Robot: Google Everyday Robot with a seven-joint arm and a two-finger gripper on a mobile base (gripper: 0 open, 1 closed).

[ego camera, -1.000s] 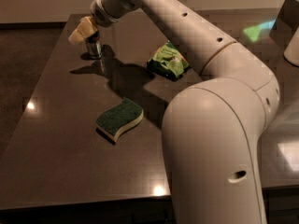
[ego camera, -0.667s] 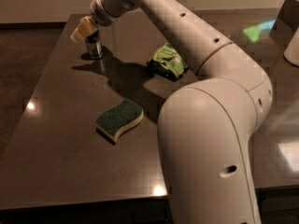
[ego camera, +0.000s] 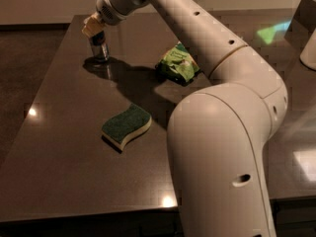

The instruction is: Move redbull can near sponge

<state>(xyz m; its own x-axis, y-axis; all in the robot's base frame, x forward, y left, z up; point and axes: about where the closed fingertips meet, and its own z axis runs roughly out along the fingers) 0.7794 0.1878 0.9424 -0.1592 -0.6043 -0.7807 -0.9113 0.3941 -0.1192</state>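
The redbull can [ego camera: 99, 48] stands upright on the dark table [ego camera: 59, 132] at the far left. My gripper [ego camera: 93, 27] is right over the can's top, its pale fingers around the upper part of the can. The sponge [ego camera: 126, 126], wavy with a dark green top over pale yellow foam, lies flat near the table's middle, well in front of the can and apart from it. My arm reaches across the table from the right.
A green crinkly snack bag [ego camera: 177, 64] lies to the right of the can, beside my arm. My large white arm base [ego camera: 222, 157] fills the right foreground. A pale object [ego camera: 308, 48] stands at the far right edge.
The gripper has stayed at the can's top, shifting only slightly. The can, sponge and bag have not moved.
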